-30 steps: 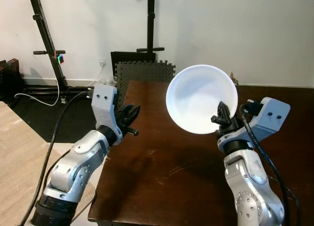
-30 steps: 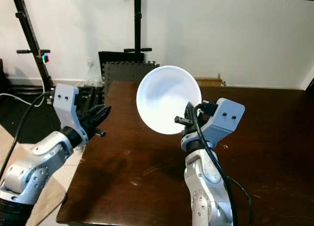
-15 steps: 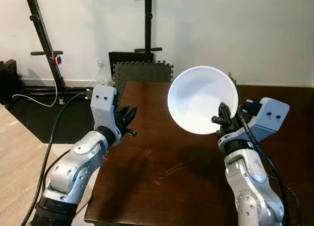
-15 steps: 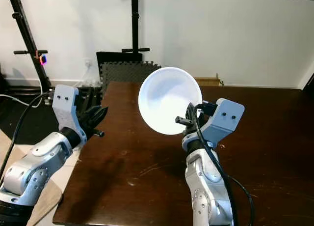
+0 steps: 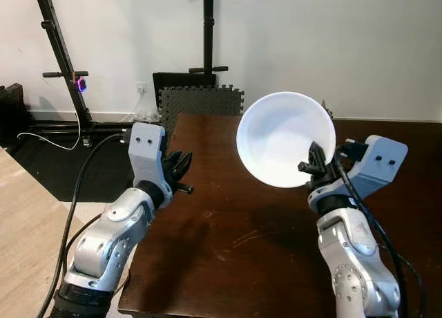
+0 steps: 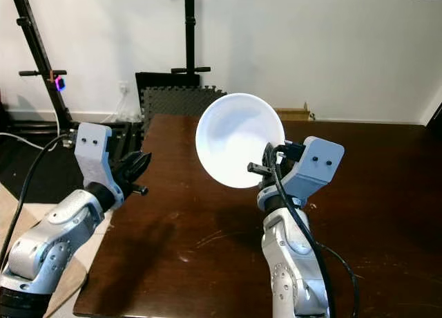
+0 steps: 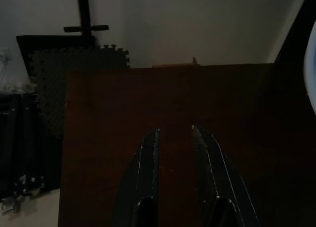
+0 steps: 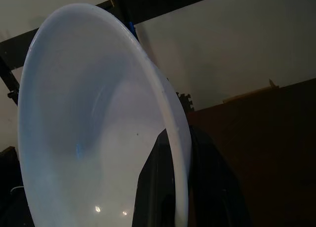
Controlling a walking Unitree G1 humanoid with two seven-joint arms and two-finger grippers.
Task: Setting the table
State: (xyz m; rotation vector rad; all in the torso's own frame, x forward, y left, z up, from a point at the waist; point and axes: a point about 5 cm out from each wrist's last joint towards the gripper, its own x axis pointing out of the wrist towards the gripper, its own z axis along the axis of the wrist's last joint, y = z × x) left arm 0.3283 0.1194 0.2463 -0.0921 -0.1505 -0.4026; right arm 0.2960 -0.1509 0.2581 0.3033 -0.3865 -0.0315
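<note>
Right gripper (image 5: 317,167), fingers pinching the rim of a white bowl (image 5: 285,138), holds it tilted above the bare dark desk (image 5: 228,249). Left gripper (image 7: 174,133), fingers slightly spread and empty, hovers at the desk's left edge; nothing appears laid yet.

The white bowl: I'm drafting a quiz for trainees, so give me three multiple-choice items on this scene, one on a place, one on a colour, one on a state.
1. Where is the white bowl?
A. Flat on the table
B. Held up above the brown table
C. On the floor

2. What colour are the foam mats against the wall?
A. Dark grey
B. Red
C. Yellow

3. How does the left end effector stand?
A. Shut on a fork
B. Shut on the bowl
C. Open, holding nothing

Answers:
1. B, the right end effector pinches the bowl's rim, one finger on each side, with the bowl tilted on edge in the air.
2. A, the interlocking mats beyond the table's far end are dark grey.
3. C, the left wrist view shows a gap between its fingers with bare table behind.
</note>
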